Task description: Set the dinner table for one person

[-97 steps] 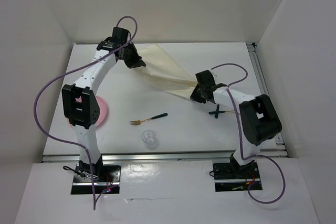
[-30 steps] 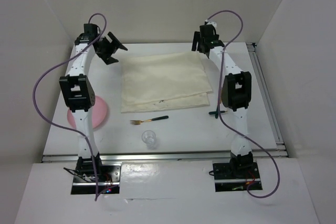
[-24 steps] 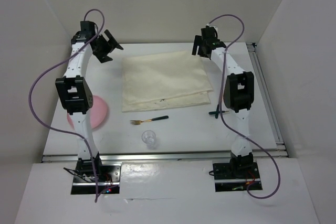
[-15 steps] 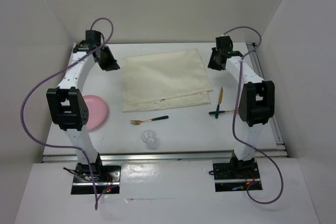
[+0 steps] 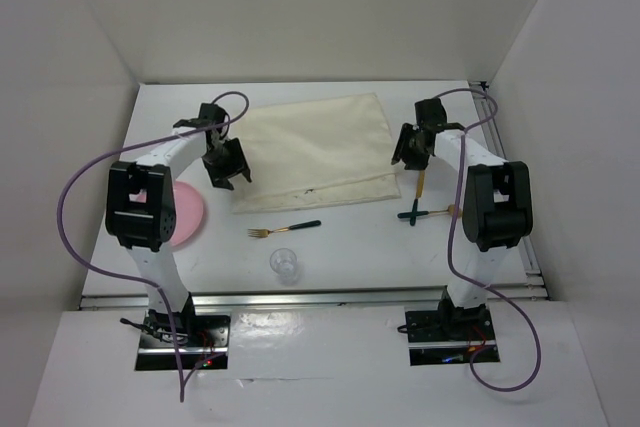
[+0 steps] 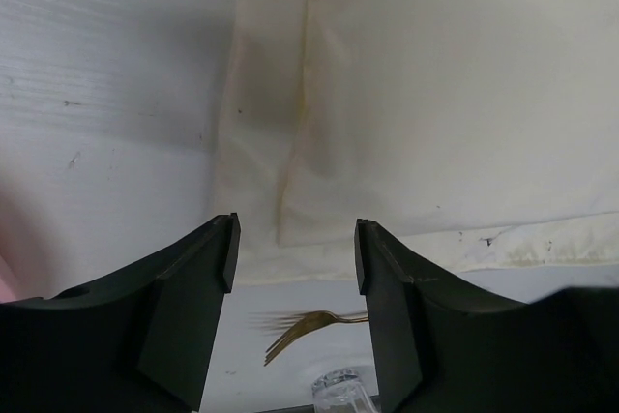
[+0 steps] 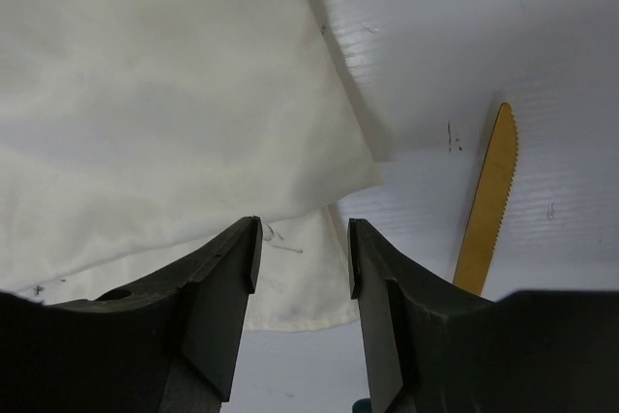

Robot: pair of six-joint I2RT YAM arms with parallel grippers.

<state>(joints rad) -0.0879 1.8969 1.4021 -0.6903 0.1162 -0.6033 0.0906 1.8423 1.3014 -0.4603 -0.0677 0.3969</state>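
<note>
L end effector (image 5: 228, 165) open & empty over left edge of cream mat (image 5: 315, 147), R end effector (image 5: 412, 150) open at right edge, gold knife (image 7: 488, 202) beside, white worktop (image 5: 360, 242)

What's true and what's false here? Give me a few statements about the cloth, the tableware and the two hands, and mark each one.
1. The cloth lies spread out on the table. True.
2. The left hand is gripping the cloth. False: it is open over the cloth's edge and holds nothing.
3. The fork lies on the cloth. False: it lies on the bare table, nearer the arms' bases than the cloth.
4. The right hand is open and empty. True.
5. The pink plate sits on the cloth. False: it sits on the table, left of the cloth.
6. The knife lies on the table beside the cloth's right edge. True.
</note>
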